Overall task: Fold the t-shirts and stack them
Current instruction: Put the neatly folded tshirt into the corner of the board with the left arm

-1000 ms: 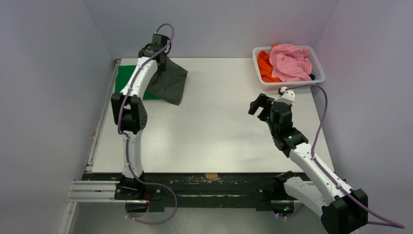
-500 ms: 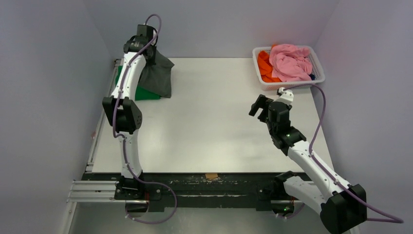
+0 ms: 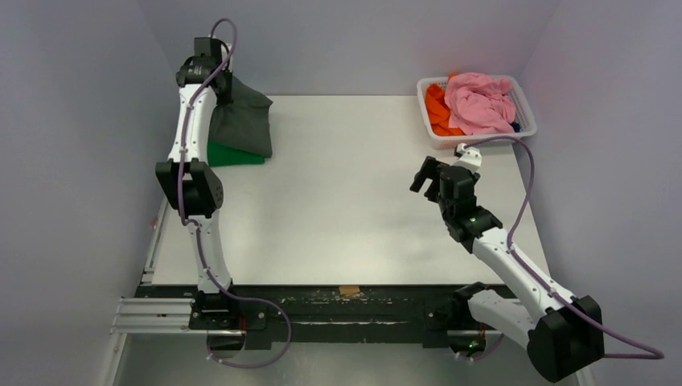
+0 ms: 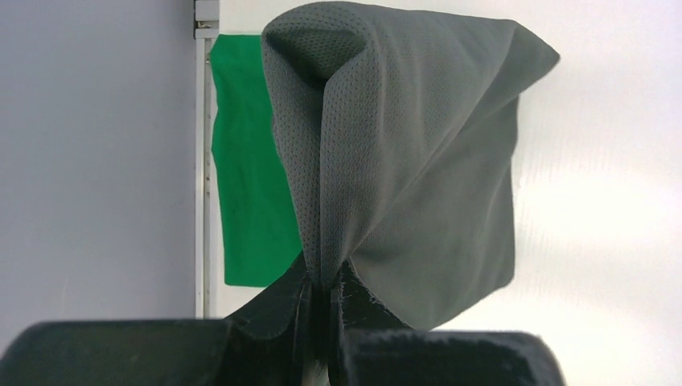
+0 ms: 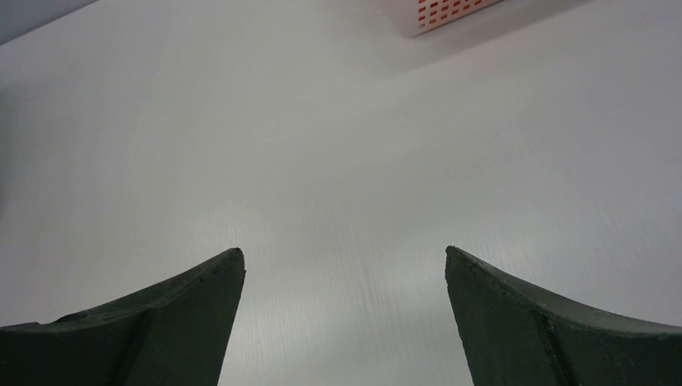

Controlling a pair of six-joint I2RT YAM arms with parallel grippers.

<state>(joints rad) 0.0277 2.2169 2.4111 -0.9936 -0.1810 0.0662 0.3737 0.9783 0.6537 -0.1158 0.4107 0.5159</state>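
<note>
My left gripper (image 3: pixel 215 79) is shut on the folded charcoal-grey t-shirt (image 3: pixel 243 122) and holds it hanging at the table's far left. In the left wrist view the grey shirt (image 4: pixel 410 161) hangs from my pinched jaws (image 4: pixel 326 277). The folded bright green t-shirt (image 3: pixel 233 154) lies flat on the table under and beside it, mostly covered in the top view; it shows as a green strip in the left wrist view (image 4: pixel 249 177). My right gripper (image 3: pixel 428 175) is open and empty above the bare table at the right (image 5: pixel 344 265).
A white mesh basket (image 3: pixel 523 103) at the far right corner holds pink and orange clothes; its corner shows in the right wrist view (image 5: pixel 450 12). The table's left edge has a metal rail (image 3: pixel 161 217). Grey walls close in on both sides.
My left gripper has carried the grey shirt to the left, so it now hangs over the green shirt. The right arm has barely moved.
</note>
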